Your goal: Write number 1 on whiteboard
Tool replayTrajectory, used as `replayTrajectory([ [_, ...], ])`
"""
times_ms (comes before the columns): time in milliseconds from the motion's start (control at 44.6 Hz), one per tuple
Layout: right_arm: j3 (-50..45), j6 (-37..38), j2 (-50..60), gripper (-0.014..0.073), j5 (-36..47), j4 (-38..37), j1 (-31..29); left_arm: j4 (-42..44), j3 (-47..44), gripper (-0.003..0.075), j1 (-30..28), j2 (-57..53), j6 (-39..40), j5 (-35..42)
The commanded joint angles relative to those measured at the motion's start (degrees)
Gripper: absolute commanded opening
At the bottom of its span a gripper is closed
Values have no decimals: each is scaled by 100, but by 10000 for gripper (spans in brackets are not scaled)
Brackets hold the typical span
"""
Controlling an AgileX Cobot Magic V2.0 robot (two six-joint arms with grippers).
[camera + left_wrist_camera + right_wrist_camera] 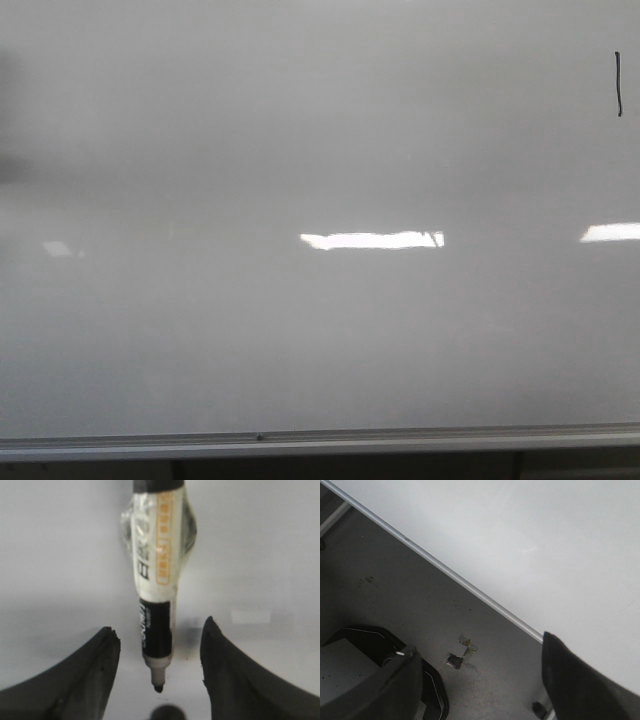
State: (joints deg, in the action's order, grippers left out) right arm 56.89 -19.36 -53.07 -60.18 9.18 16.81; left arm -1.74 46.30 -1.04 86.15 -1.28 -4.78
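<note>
**Stroke at the board's upper right, marker between spread jaws**

In the front view the number 1 (618,84), a thin black vertical stroke, sits at about 2 o'clock on the whiteboard (300,330), close to the right edge and well above the silver rail (320,440).

The left gripper (160,655) has its jaws wide apart; a black-tipped marker (156,595) runs between them, touching neither finger where visible, its tip near the board.

The right gripper (480,680) hangs wide open, holding nothing, over the grey floor (420,595) beside the board's rail.

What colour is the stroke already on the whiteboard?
Black: the number 1 shows best in the front view, near the whiteboard's upper right.
</note>
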Motion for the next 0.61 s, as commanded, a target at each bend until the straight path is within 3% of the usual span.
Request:
replayTrajectory([
  [0,131,311,70,528,295,-65,-32,122,183,383,-34,-502,8,-81],
  [269,131,1936,379,528,283,-831,-32,263,183,383,-34,-2041,8,-1467],
  [583,119,2167,1167,528,174,-1340,-32,226,183,383,-23,-4083,8,-3291],
])
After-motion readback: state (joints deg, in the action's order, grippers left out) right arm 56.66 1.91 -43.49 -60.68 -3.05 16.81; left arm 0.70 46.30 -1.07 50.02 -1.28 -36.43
